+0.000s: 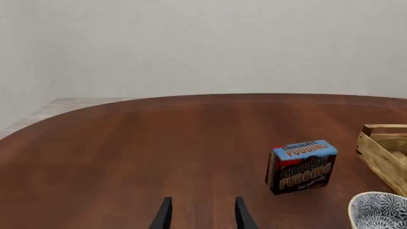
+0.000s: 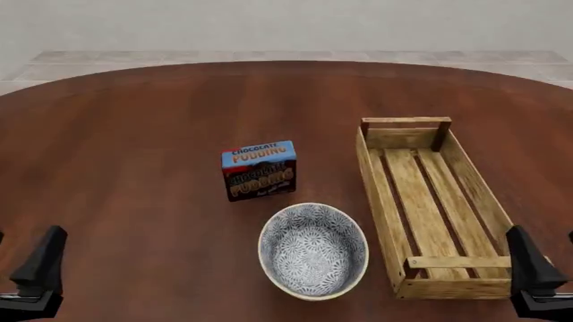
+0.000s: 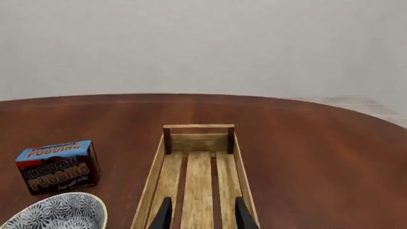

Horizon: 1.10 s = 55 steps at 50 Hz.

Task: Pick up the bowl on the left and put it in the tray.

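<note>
The bowl (image 2: 313, 250) is sitting upright on the desk (image 2: 134, 147), near the front edge, just left of the tray (image 2: 380, 194) and just in front of the chocolate pudding box (image 2: 259, 170). The left gripper (image 2: 36, 275) and right gripper (image 2: 535, 278) are both waiting with fingers apart, holding nothing, well clear of the bowl. The risk is likely a rim grasp slipping on the ceramic, or an approaching arm nudging the box or clipping the tray's near corner post. Both grippers are being cut off at the frame's bottom edge; the left wrist view is catching only a sliver of the bowl.
</note>
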Motion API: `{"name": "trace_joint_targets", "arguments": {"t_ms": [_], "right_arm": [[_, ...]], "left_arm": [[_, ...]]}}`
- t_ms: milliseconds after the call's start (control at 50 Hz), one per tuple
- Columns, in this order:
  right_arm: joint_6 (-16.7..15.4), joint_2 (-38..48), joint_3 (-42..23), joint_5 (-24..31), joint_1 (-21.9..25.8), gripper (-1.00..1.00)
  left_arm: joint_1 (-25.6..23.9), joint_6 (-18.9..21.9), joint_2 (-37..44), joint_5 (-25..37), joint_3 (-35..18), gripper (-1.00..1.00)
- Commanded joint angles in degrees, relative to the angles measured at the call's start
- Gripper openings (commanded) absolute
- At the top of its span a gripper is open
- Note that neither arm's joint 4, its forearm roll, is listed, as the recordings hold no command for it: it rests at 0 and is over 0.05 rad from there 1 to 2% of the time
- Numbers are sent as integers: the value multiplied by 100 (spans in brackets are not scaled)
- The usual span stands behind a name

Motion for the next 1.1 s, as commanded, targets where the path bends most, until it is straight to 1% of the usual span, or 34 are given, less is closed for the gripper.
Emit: {"name": "trace_joint_targets", "arguments": {"t_ms": [20, 200, 520, 560, 600, 640, 660, 700, 740, 780, 820, 840, 880, 920, 960, 1000, 1060, 1100], "right_arm": [[358, 17, -30, 65, 62, 100], [285, 22, -113, 193, 24, 100], [362, 22, -246, 251, 74, 100], [372, 24, -399, 418, 114, 100], [369, 149, -561, 469, 136, 100], [320, 451, -756, 429, 157, 100], [360, 481, -869, 488, 215, 100], [276, 702, -1056, 514, 305, 100], [261, 749, -1139, 536, 319, 100], [235, 1032, -1273, 504, 448, 100], [228, 1105, -1415, 545, 501, 100], [136, 1170, -1478, 553, 523, 100], [106, 1210, -1582, 578, 520, 100], [86, 1192, -1754, 677, 720, 100], [74, 1262, -1806, 684, 724, 100], [108, 1347, -2021, 790, 951, 100], [-28, 1391, -2383, 999, 1072, 100], [-97, 1444, -2596, 1117, 1241, 100]], "left_arm": [[0, 0, 0, 0, 0, 100], [0, 0, 0, 0, 0, 100], [0, 0, 0, 0, 0, 100], [0, 0, 0, 0, 0, 100], [0, 0, 0, 0, 0, 100], [0, 0, 0, 0, 0, 100], [0, 0, 0, 0, 0, 100], [0, 0, 0, 0, 0, 100], [0, 0, 0, 0, 0, 100], [0, 0, 0, 0, 0, 100], [0, 0, 0, 0, 0, 100], [0, 0, 0, 0, 0, 100], [0, 0, 0, 0, 0, 100], [0, 0, 0, 0, 0, 100], [0, 0, 0, 0, 0, 100], [0, 0, 0, 0, 0, 100], [0, 0, 0, 0, 0, 100], [0, 0, 0, 0, 0, 100]]}}
